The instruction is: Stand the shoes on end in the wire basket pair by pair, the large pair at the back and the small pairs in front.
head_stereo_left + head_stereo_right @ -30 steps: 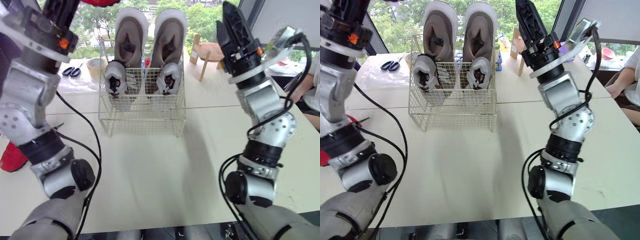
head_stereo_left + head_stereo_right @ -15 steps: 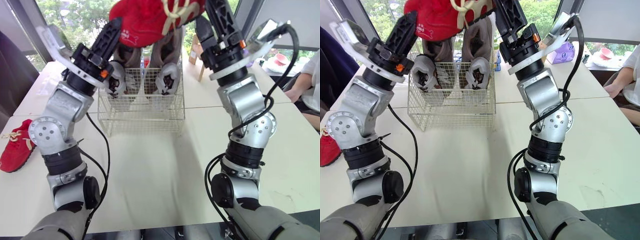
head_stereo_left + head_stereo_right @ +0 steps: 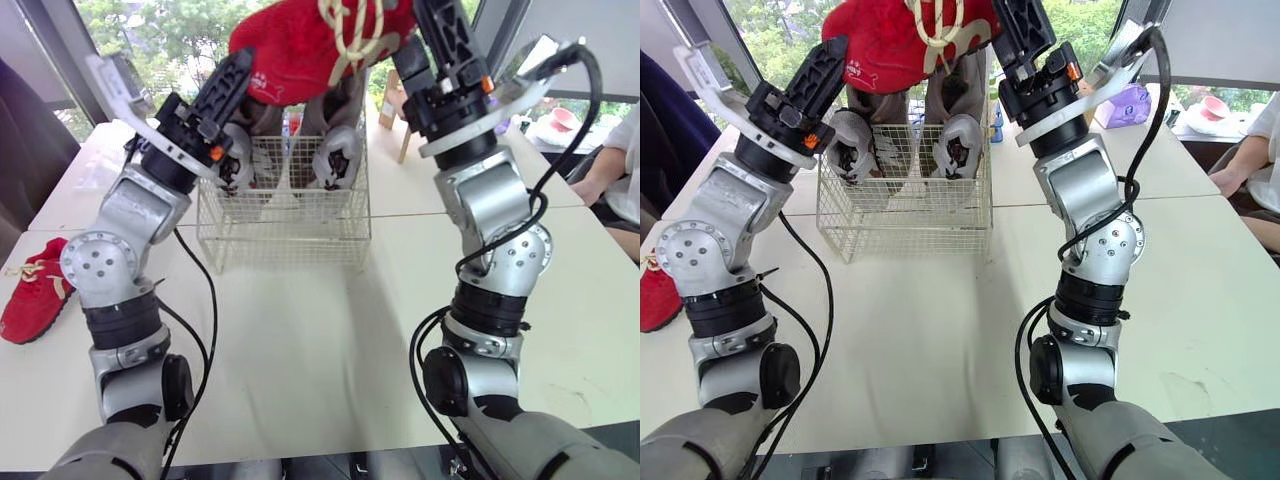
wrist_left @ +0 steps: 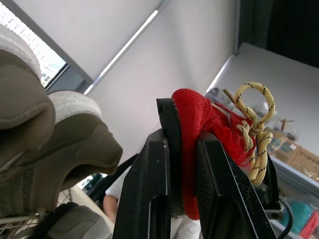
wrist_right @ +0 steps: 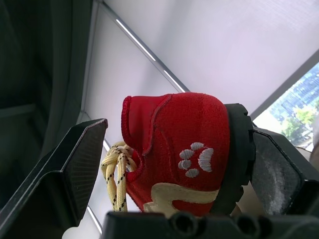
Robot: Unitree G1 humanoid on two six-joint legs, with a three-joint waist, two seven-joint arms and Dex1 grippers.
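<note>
1 red shoe [image 3: 310, 45] with yellow laces hangs in the air directly above the wire basket [image 3: 285, 215], caught between both grippers. Your left gripper [image 3: 238, 65] has its fingers [image 4: 154, 169] clamped tight on the shoe's red edge. Your right gripper [image 5: 169, 124] has its fingers [image 5: 75, 164] apart: the shoe sits between them, its black sole against 1 finger, with a gap and the loose laces on the other side.

The basket stands on the bench [image 3: 300, 340], between the 2 arms. 2 large tan shoes [image 3: 345, 100] stand on end at its back. 2 small grey shoes [image 3: 335, 160] stand on end in front of them, side by side. A second red shoe [image 3: 30, 300] lies on the bench by its left edge, well apart from the basket.
</note>
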